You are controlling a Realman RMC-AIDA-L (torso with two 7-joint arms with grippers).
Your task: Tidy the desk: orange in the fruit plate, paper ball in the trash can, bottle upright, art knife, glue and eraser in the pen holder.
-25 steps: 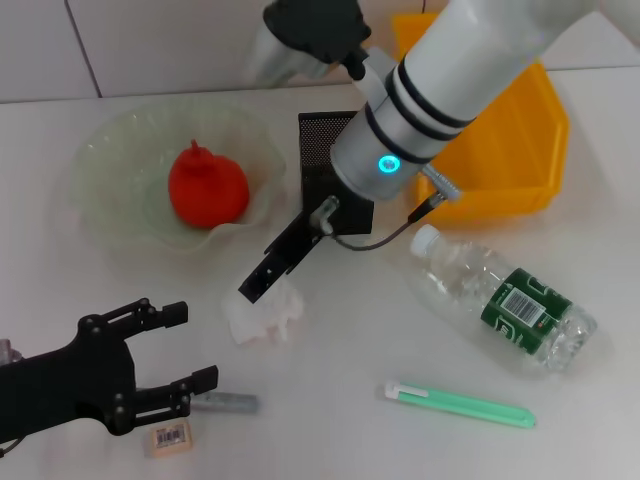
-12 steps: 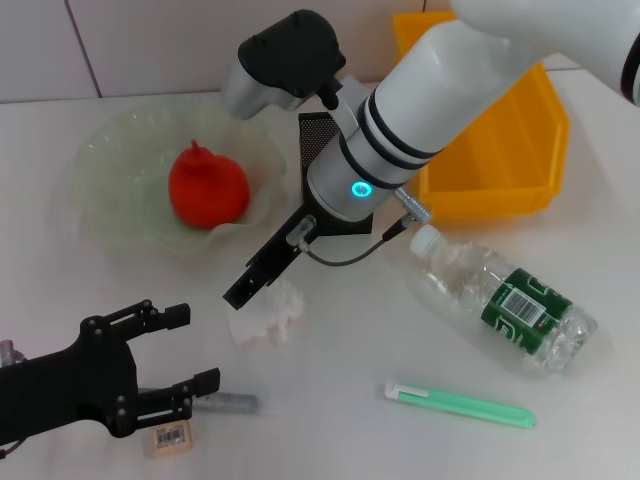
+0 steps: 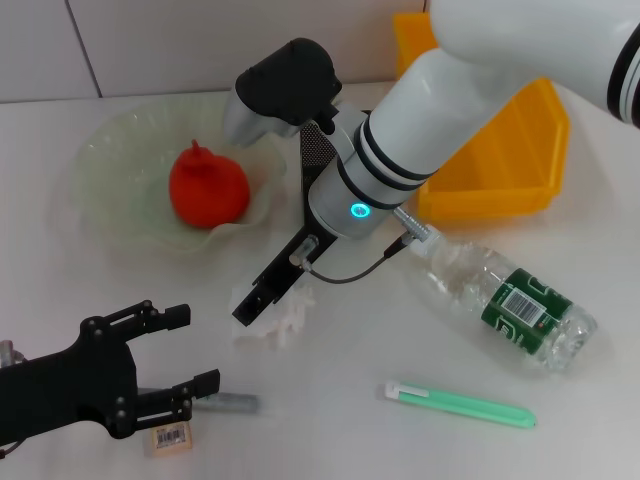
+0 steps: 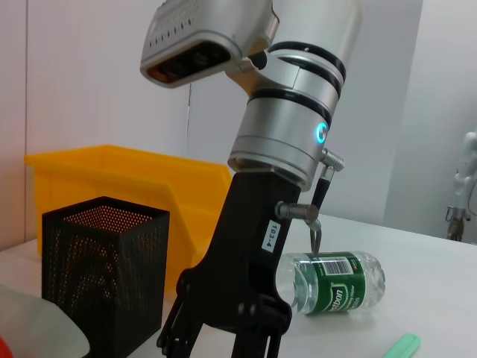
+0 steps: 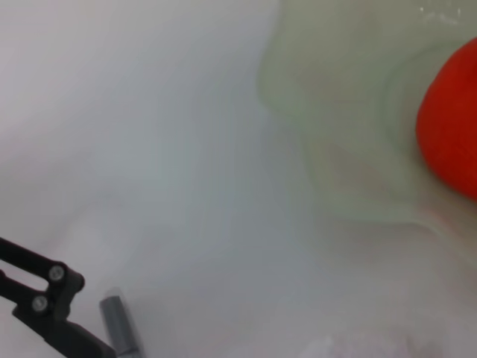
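Head view, right end effector (image 3: 262, 303) on paper ball (image 3: 275, 318), grip unclear, left end effector (image 3: 190, 350) wide.

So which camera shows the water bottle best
The head view: the bottle lies whole on its side, white cap toward the right gripper. The left wrist view shows only its labelled end behind that arm. The right wrist view misses it.

Lab: white table (image 3: 600, 420), bare walls.

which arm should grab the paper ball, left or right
Right, probably. The right gripper is already down at the paper ball, while the left gripper sits open nearer the eraser.
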